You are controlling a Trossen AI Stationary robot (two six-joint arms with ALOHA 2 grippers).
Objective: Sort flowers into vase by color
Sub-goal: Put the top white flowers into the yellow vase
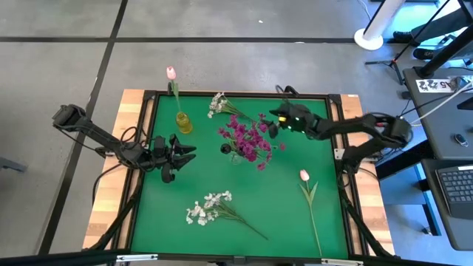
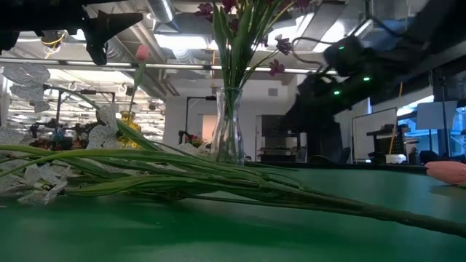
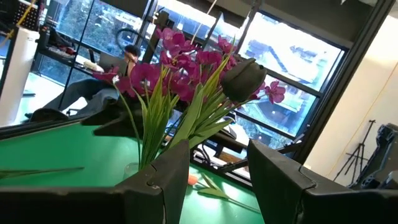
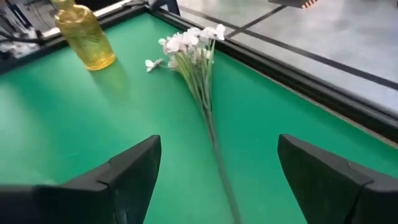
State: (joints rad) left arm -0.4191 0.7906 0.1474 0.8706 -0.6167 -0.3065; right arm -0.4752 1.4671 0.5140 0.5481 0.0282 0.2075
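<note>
Green felt tabletop point(image 1: 162, 207) carries a clear glass vase point(image 2: 227, 135) of magenta-purple blossom sprays point(image 1: 250, 139), between both jaws; left jaws point(image 1: 186, 153) apart, empty; right jaws point(image 1: 267, 120) apart facing a white blossom cluster point(image 4: 189, 42) beside a yellow glass bottle point(image 4: 84, 35).

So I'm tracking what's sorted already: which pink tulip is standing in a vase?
The pink tulip in the yellow vase at the mat's far edge; the other tulip lies flat near the right edge.
</note>
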